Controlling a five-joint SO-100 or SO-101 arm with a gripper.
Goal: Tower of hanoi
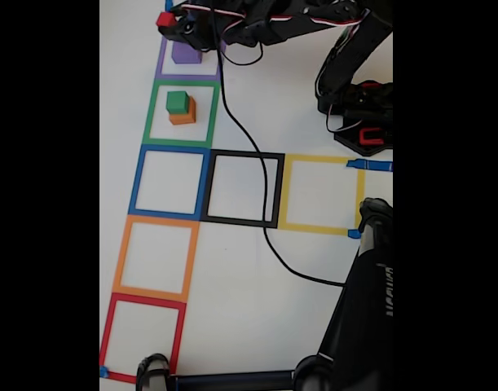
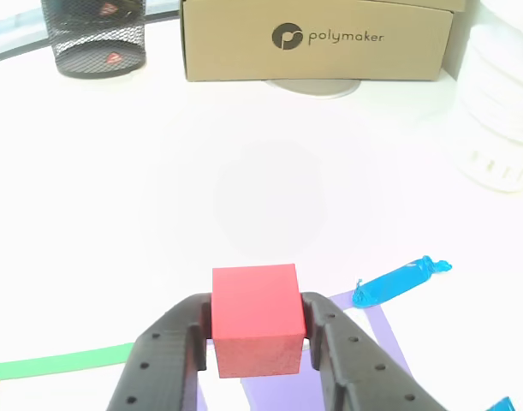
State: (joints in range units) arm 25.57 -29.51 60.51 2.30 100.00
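White bench (image 1: 232, 285) taped with coloured squares; cardboard box (image 2: 317, 38) at 12 o'clock. Green square (image 1: 182, 114) holds green cube (image 1: 177, 101) atop orange cube (image 1: 183, 114). Gripper (image 2: 257, 330) clamped on red cube (image 2: 254, 317).

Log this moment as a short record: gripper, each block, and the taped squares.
gripper: shut on the red block, near the purple square at the top of the fixed view
purple block: inside the purple square
green block: stacked on the orange block
stack place: inside the green square
squares holding no block: blue, black, yellow, orange, red
cable: black cable running across the black square
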